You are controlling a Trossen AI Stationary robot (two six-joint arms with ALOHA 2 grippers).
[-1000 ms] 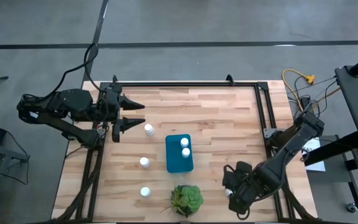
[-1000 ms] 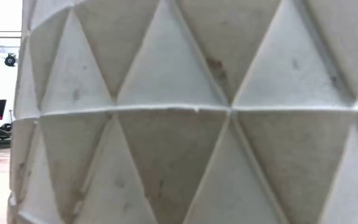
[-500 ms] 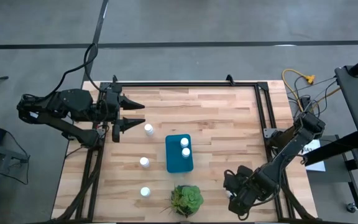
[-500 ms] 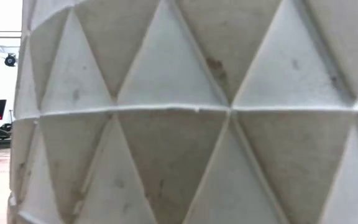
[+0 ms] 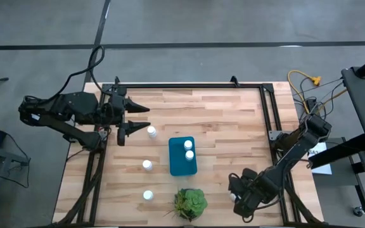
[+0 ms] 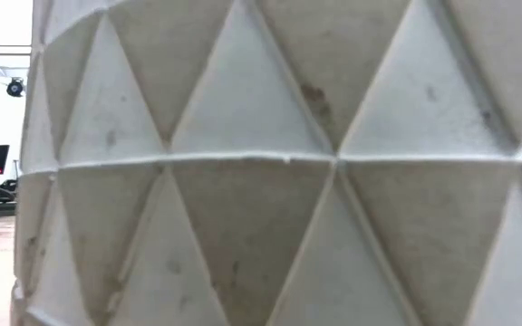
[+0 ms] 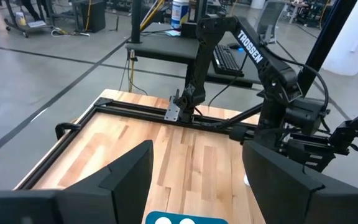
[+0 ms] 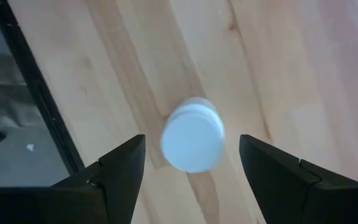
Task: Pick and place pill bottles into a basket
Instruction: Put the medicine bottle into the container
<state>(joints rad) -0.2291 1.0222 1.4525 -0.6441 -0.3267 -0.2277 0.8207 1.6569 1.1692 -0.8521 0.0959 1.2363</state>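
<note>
The basket (image 5: pixel 182 156) sits near the middle of the desk (image 5: pixel 220 126). It is teal and has two pill bottles (image 5: pixel 188 149) inside it, one just beside the other. So two of the bottles are put away.

Three more white bottles stand out on the wood to the left of the basket. One (image 5: pixel 151 132) is up near the left pincer (image 5: pixel 134 119). One (image 5: pixel 147 164) is lower down, and one (image 5: pixel 147 195) is lower still, near the green plant (image 5: pixel 189 203). A sixth bottle (image 8: pixel 192 135) is near the right edge of the desk. The right wrist view looks straight down on its round white cap. So I think four bottles are left to move.

The right pincer (image 8: pixel 188 163) hangs right over that sixth bottle. Its two dark fingers (image 8: pixel 118 167) are apart, one on each side of the cap. It is not holding the bottle yet. I think this bottle is the next one to be picked up.

The left pincer is at the left edge of the desk, pointing toward the basket. Its fingers are apart and hold nothing.

The only writing I can read is the word TROSSEN in white letters on the right arm (image 7: pixel 253 46), seen from the left wrist. The low view shows only a pale wall of triangle shapes (image 6: pixel 270 163) very close up, so it tells me nothing more.
</note>
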